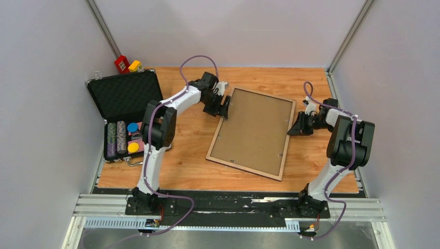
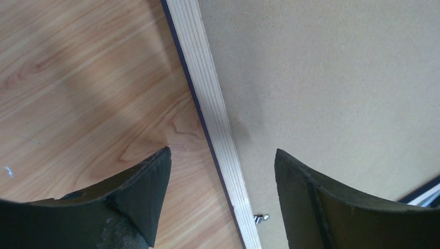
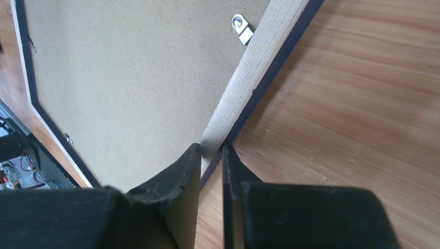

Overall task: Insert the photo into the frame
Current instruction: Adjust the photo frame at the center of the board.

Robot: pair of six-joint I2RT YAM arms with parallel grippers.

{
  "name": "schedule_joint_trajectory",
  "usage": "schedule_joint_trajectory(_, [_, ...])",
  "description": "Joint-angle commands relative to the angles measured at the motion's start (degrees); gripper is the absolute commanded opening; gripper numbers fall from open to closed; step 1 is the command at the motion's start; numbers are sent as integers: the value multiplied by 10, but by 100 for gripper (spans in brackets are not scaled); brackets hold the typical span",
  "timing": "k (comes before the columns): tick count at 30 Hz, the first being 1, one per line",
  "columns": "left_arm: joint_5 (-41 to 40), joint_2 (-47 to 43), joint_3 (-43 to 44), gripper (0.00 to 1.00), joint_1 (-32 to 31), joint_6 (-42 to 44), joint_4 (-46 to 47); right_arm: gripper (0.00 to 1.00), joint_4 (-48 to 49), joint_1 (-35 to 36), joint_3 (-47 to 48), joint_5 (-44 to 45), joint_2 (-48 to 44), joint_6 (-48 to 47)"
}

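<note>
The frame (image 1: 245, 169) lies back-up near the middle of the wooden surface (image 1: 187, 150), turned at a slant so that its long sides run from far-right to near-left. Its tan border surrounds a plain brown backing panel (image 1: 252, 130) that fills the opening.

The left claw (image 1: 224, 106) sits at the frame's far-left side, just below the far corner. In the left wrist view this claw (image 2: 222, 151) is spread wide, and its 2 fingers (image 2: 145, 187) straddle the border. 1 finger hangs over the bare surface (image 2: 78, 78), the other over the backing panel (image 2: 332, 78). The pale wood strip of the frame (image 2: 218, 124) runs up between them, with a thin dark navy line along its outer edge. A small metal clip (image 2: 261, 218) shows at the inner edge of the strip, low in that view. Whether the fingers touch anything cannot be told.

The right claw (image 1: 294, 124) reaches in from the right and meets the frame's right-hand long side, toward the far end. In the right wrist view this claw (image 3: 211, 148) is nearly pressed together, pinching the frame (image 3: 259, 67) by its border. The wood strip and its navy edge run straight into the narrow gap between the 2 fingers. A silver turn clip (image 3: 241, 28) sits on the border farther along, lapping over the backing panel (image 3: 140, 78).

At the left side of the surface stands an open black foam-lined case (image 1: 124, 93) holding stacks of poker chips (image 1: 122, 137). Behind it, in the far-left corner, are a red block (image 1: 122, 63) and a yellow block (image 1: 135, 66).
</note>
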Motion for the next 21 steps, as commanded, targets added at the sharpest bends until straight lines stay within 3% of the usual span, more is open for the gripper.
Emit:
schedule_joint_trajectory(1, [21,-5,5,75,-3,-12,15,10,-44,10,-16,30,0,-31])
schedule_joint_trajectory(4, [28,-13,-17,64,-5,-19,29,22,-44,10,-7,27,0,-14])
schedule_joint_trajectory(11, [29,-46,-85,53,-26,-28,51,45,-42,10,20,18,4,29])
schedule_joint_trajectory(16, [38,-68,-128,42,-30,-49,73,45,-36,11,25,20,8,52])
schedule_joint_trajectory(21, [65,-94,-158,32,-31,-47,85,36,-21,19,33,59,20,70])
